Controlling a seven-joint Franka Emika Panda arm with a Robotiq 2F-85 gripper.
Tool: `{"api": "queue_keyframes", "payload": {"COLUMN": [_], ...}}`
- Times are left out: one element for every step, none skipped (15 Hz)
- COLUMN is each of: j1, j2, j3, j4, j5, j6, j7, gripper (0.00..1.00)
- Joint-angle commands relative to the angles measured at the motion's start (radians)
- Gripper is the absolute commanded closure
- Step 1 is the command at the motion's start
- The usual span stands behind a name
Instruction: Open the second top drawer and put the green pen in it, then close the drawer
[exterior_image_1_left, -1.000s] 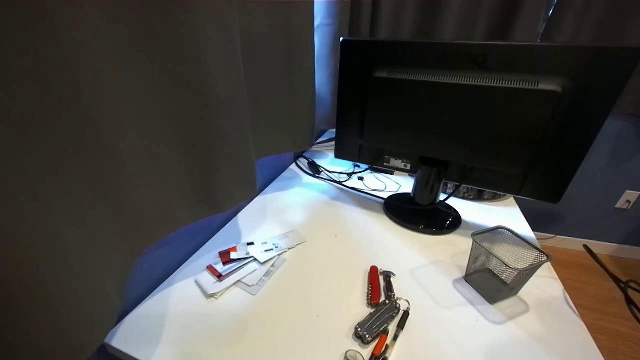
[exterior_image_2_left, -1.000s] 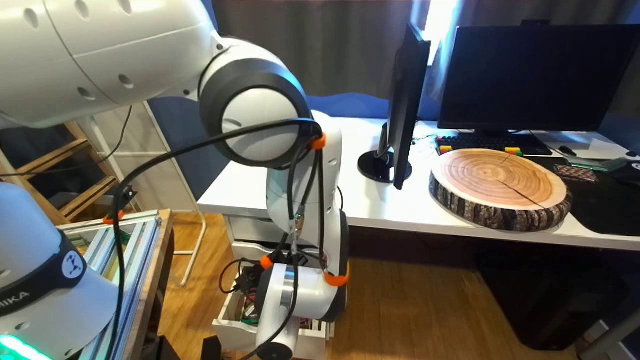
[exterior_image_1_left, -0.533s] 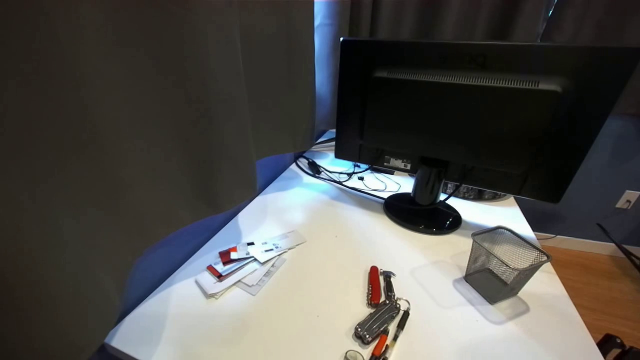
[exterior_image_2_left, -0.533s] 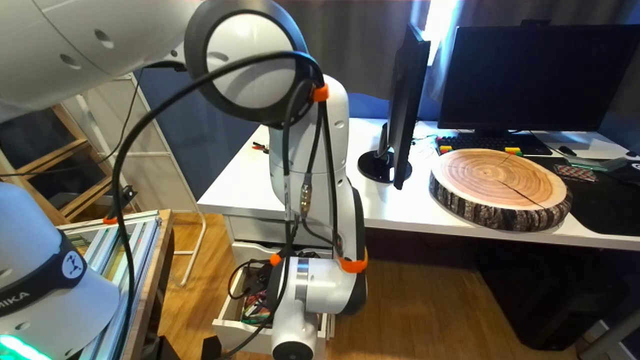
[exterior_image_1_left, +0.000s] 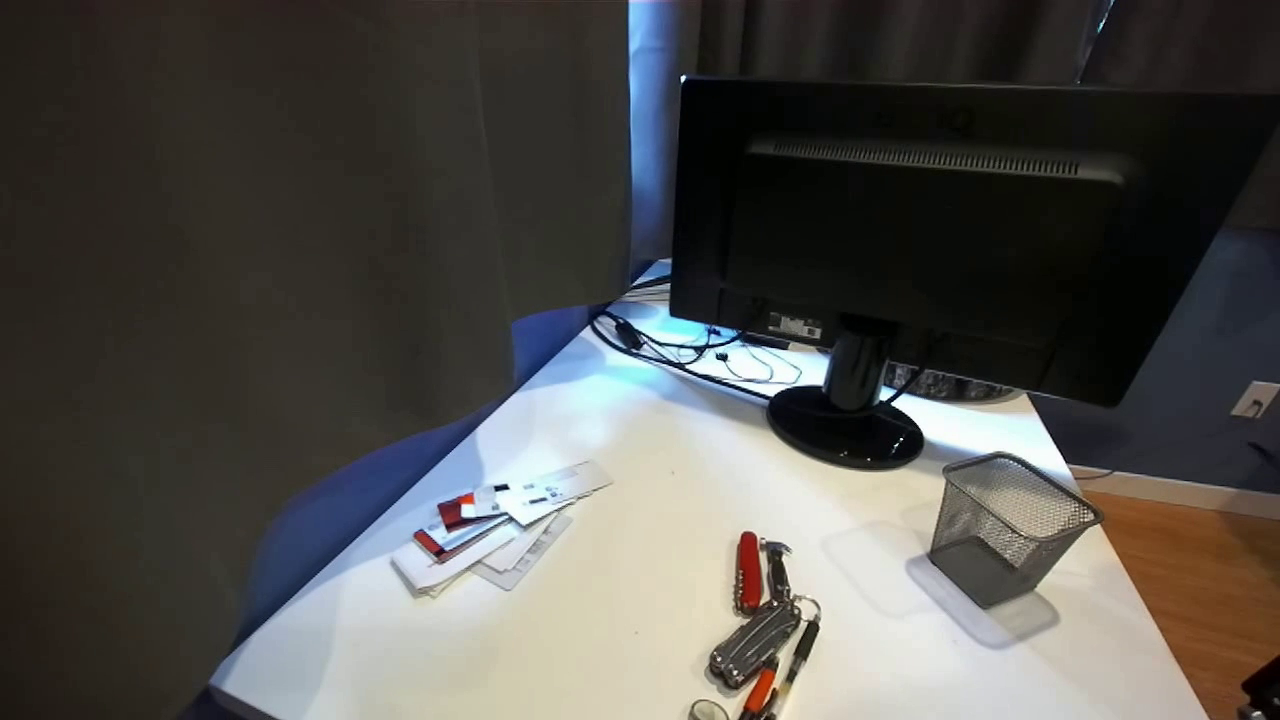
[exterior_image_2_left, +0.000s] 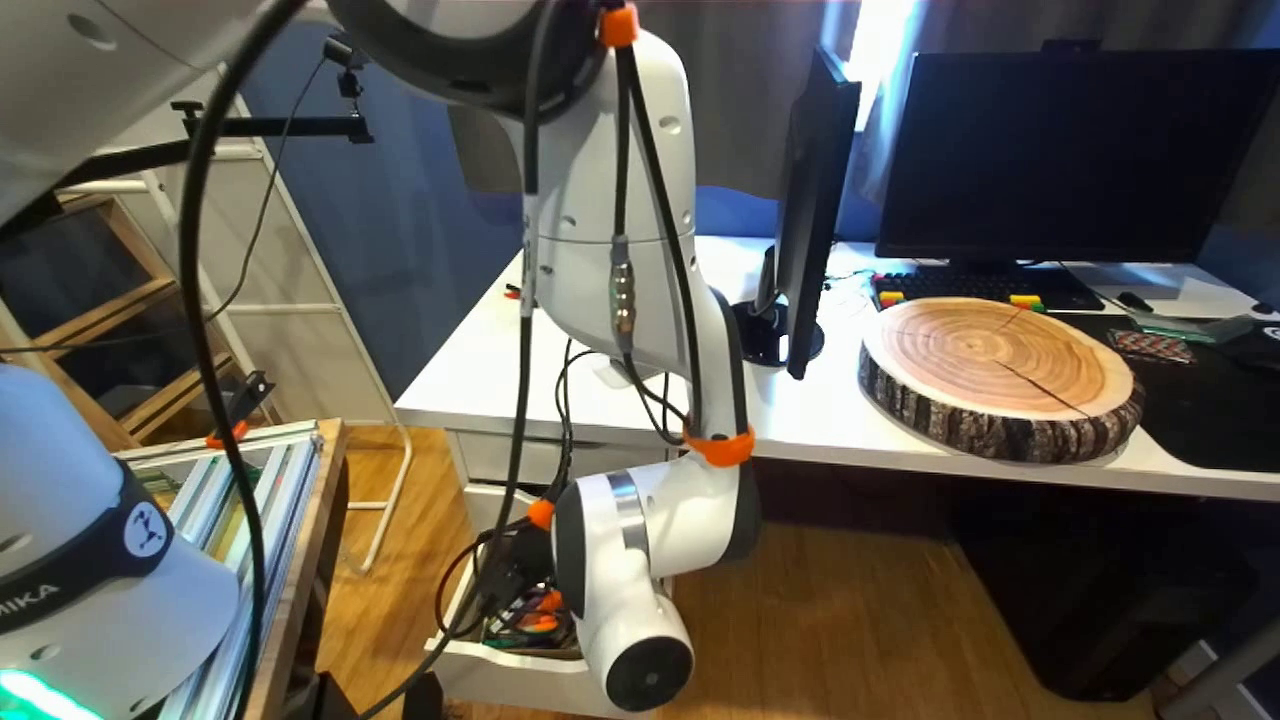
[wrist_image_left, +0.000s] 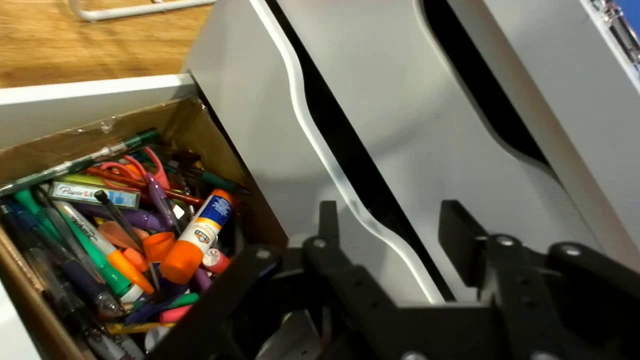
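Both upper drawers look closed; the second top drawer (wrist_image_left: 245, 90) has a white wavy lip. In the wrist view that lip runs between the fingers of my gripper (wrist_image_left: 390, 211), which stands open with nothing in its grasp; whether a finger touches the front is unclear. Below it a third drawer (exterior_image_2_left: 560, 685) is pulled out. A dark green pen (wrist_image_left: 80, 162) lies across the top of its contents, among several other green items, so which is the green pen of the task I cannot tell. In the exterior views the fingers are hidden.
Inside the pulled-out drawer, a cardboard box (wrist_image_left: 180, 117) holds many pens, scissors and an orange-capped glue stick (wrist_image_left: 197, 237). On the desk are a mesh cup (exterior_image_1_left: 1010, 530), a multitool (exterior_image_1_left: 755, 640) and a monitor (exterior_image_2_left: 815, 210). A workbench (exterior_image_2_left: 320, 500) stands left of the drawers.
The arm has risen, its upper joint leaving the top of the exterior view. The wrist has swung to the right, uncovering more of the pulled-out drawer.
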Motion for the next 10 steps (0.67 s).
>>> {"api": "queue_keyframes", "payload": {"j1": [0.014,0.013,0.009,0.000,0.000,-0.005,-0.008,-0.013,-0.017,-0.025], "j2": [-0.154,-0.192,-0.225,-0.261,-0.299,-0.337,-0.376,-0.416,-0.454,-0.496], "j3": [-0.013,-0.012,-0.009,-0.004,-0.001,0.003,0.006,0.012,0.018,0.024], "j4": [-0.113,-0.138,-0.156,-0.177,-0.201,-0.223,-0.248,-0.273,-0.296,-0.325], "j5": [-0.114,-0.142,-0.168,-0.190,-0.213,-0.233,-0.260,-0.273,-0.290,-0.301], "j6": [0.081,0.105,0.124,0.140,0.163,0.180,0.195,0.211,0.225,0.229], "j7": [-0.009,-0.019,-0.034,-0.044,-0.054,-0.058,-0.072,-0.085,-0.091,-0.084], "gripper": [0.15,0.07,0.01,0.00,0.00,0.00,0.00,0.00,0.00,0.00]}}
